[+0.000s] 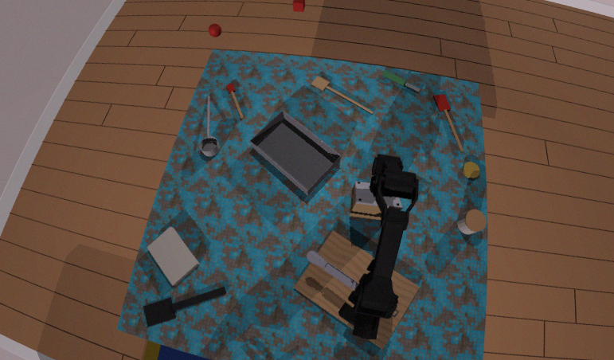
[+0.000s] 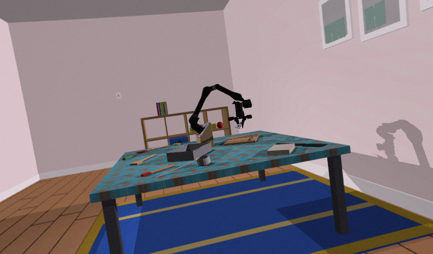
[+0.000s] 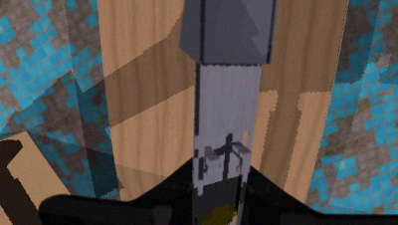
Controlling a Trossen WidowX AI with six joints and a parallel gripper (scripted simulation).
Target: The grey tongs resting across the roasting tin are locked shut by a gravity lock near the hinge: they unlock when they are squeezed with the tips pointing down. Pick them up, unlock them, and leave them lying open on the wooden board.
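The arm arches high, wrist pointing down. Its claw [image 2: 240, 122] grips the tongs [image 3: 226, 107] above the wooden board [image 2: 242, 139], held roughly level.

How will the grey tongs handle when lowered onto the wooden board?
The grey tongs look like smooth, rigid metal, so they probably won't flex but could slip in the end effector. They are long and narrow and are held roughly level over the wooden board, gripped away from the hinge. They would likely lie flat rather than stand.
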